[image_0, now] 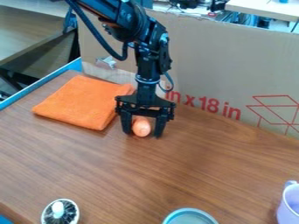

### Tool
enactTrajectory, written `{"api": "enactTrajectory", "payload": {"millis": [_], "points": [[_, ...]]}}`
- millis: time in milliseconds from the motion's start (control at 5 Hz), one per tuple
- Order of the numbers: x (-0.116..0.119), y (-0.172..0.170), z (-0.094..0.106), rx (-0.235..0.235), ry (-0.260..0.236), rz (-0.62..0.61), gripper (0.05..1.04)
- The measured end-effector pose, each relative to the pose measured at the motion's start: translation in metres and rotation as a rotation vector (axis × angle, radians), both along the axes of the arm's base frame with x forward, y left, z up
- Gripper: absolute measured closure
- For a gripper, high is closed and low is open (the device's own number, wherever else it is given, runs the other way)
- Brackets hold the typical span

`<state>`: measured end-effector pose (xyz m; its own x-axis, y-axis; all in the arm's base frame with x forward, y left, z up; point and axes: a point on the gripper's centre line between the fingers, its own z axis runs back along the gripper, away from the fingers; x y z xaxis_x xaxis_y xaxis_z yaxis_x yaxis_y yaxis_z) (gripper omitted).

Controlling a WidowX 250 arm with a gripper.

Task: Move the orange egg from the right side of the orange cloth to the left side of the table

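A folded orange cloth lies on the worktop, a black-and-white round thing nearer; the gripper stands open, slightly wider than the orange object between its fingers; then a round dish, then a lilac cup
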<state>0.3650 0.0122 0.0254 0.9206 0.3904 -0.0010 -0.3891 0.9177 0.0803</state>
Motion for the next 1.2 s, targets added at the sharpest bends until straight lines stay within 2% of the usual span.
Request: {"api": "enactTrajectory", "payload": {"millis": [200, 400, 600, 800, 1000, 1200], "points": [[-0.001, 0.0, 0.001, -0.002, 0.013, -0.033, 0.376], [-0.009, -0.004, 0.008, -0.033, 0.023, -0.088, 0.405], [-0.029, 0.001, 0.045, -0.007, -0.001, -0.142, 0.405], [-0.069, 0.034, 0.063, 0.046, 0.071, -0.115, 0.405], [-0.106, 0.076, 0.057, 0.054, 0.167, -0.046, 0.405], [-0.129, 0.117, 0.045, 0.015, 0.168, -0.003, 0.405]]}}
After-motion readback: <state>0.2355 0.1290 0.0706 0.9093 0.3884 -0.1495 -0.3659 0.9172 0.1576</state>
